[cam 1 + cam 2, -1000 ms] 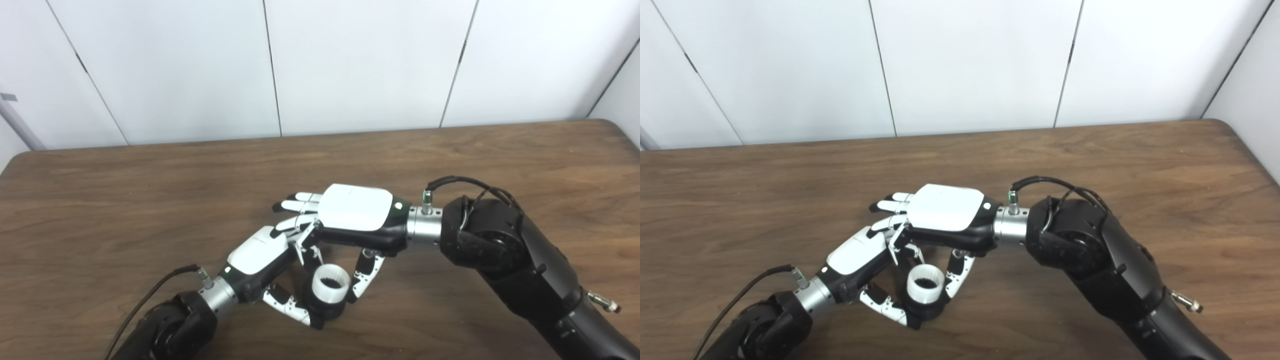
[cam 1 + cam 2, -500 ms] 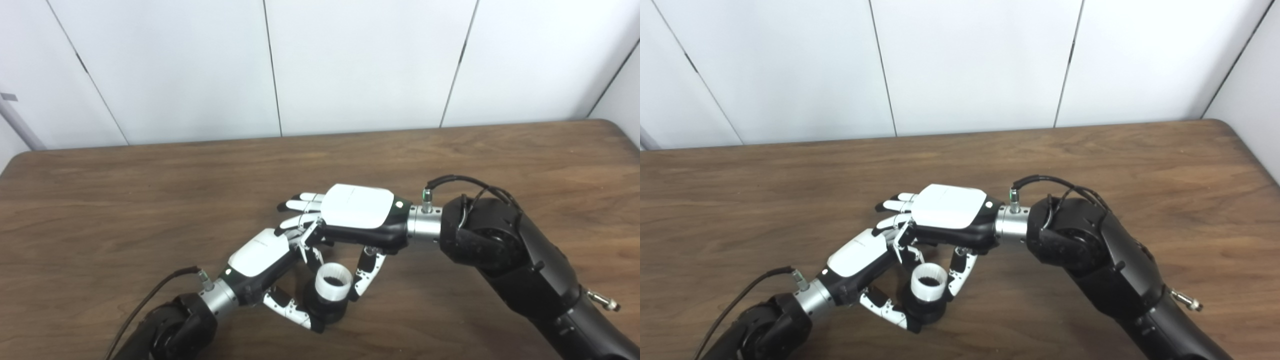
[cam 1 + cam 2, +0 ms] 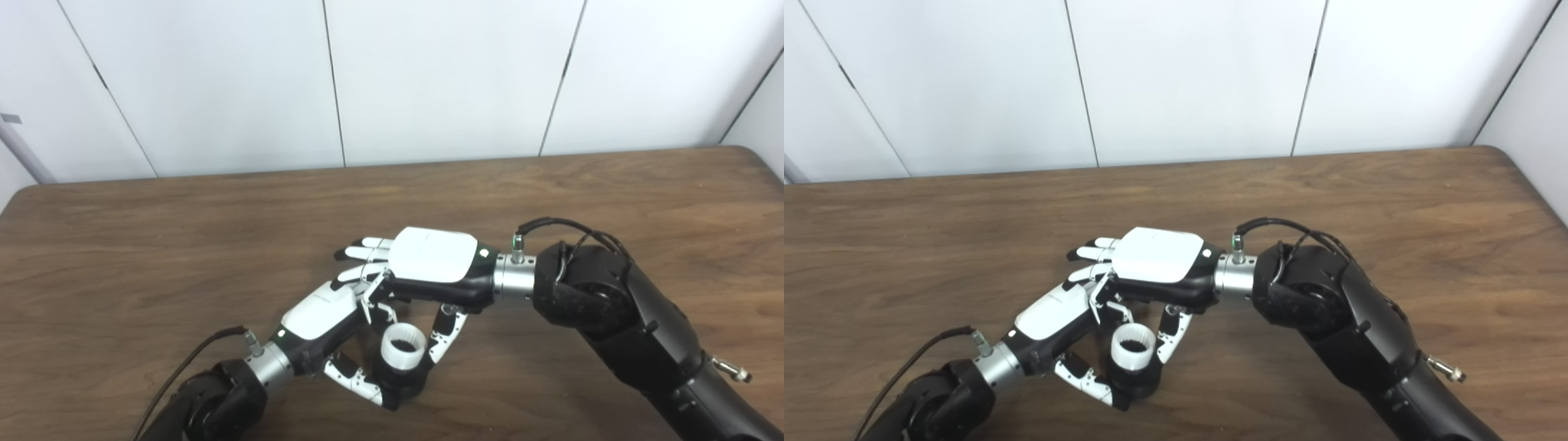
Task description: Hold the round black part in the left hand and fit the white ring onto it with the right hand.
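The round black part [image 3: 405, 384] sits low in front, gripped from the left by my left hand [image 3: 318, 312], whose thumb curls under it. The white ring [image 3: 403, 350] rests on top of the black part with its opening facing up. My right hand [image 3: 432, 254] hovers palm-down over both. Its thumb [image 3: 446, 338] presses the ring's right side and a bent finger comes down behind the ring. Its other fingers [image 3: 361, 251] stretch out leftward over my left hand. How deep the ring sits on the part is hidden.
The brown wooden table [image 3: 184, 245] carries nothing else that I can see. Its rounded right corner [image 3: 1507, 153] and back edge meet a white panelled wall. A black cable [image 3: 184, 361] trails from my left wrist.
Both hands, with the ring and black part between them, are in nearly the same place as before. The grips look the same.
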`<state>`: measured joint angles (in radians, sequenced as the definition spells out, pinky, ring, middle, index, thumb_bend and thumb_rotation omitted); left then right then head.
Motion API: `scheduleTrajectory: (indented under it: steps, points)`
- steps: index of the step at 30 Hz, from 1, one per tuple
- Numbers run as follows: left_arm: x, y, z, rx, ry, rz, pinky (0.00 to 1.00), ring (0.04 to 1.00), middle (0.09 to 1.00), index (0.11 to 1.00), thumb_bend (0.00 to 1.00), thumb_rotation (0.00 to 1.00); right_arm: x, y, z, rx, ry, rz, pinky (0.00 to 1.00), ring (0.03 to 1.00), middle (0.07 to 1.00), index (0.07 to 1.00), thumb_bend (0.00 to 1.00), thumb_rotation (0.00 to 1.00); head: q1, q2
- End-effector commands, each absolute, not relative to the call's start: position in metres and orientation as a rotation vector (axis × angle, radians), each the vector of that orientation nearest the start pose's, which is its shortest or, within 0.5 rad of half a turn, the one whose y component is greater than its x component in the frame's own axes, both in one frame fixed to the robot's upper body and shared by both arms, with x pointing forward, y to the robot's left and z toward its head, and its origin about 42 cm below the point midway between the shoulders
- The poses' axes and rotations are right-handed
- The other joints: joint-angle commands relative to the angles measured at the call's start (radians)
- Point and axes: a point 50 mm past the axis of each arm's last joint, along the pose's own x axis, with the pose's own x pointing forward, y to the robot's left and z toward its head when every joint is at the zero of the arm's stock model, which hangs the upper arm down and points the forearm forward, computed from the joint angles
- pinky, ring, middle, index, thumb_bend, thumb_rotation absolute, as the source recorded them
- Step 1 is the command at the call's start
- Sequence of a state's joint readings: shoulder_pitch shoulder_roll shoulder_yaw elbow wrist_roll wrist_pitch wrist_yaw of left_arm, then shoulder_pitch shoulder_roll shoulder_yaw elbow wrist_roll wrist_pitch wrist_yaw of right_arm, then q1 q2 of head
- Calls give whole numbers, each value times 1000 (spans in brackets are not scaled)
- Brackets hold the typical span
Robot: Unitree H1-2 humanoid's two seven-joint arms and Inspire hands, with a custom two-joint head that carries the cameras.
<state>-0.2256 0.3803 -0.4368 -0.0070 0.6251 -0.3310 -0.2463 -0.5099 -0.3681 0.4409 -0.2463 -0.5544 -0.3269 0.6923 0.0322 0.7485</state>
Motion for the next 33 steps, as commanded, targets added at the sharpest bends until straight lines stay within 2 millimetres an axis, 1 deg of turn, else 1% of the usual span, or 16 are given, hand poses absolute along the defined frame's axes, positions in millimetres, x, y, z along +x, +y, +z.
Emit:
scheduleTrajectory:
  steps: [1,8,12,15,17,23,28,33]
  points:
    - [313,183,147,1055,-487,-805,1000,1000,877,481,524,61,338,-131,280,-1247,-862,1027,1000,1000,891,479,525,143,2,1]
    - [316,185,149,1033,-488,-795,1000,1000,879,480,524,61,336,-131,278,-1238,-862,1030,1000,1000,891,479,525,143,4,2]
    - [317,187,151,1035,-494,-781,1000,1000,880,480,524,61,336,-133,280,-1256,-852,1029,1000,1000,895,479,525,144,-2,12]
    - [317,187,153,1038,-500,-772,1000,1000,885,480,524,61,335,-137,282,-1250,-836,1033,1000,1000,895,480,525,143,-6,40]
    - [317,188,155,1036,-501,-766,1000,1000,880,480,524,62,334,-139,282,-1244,-832,1033,1000,1000,893,481,525,142,-9,44]
    - [316,190,159,1023,-491,-762,1000,1000,869,481,524,60,330,-142,284,-1234,-812,1041,1000,1000,899,481,525,141,-15,78]
    - [315,189,160,1016,-487,-763,1000,1000,860,481,524,59,327,-145,281,-1219,-803,1042,1000,1000,895,481,525,141,-13,82]
    - [315,187,161,1007,-488,-764,1000,1000,862,481,524,60,328,-146,278,-1217,-797,1037,1000,1000,897,481,525,142,-11,85]
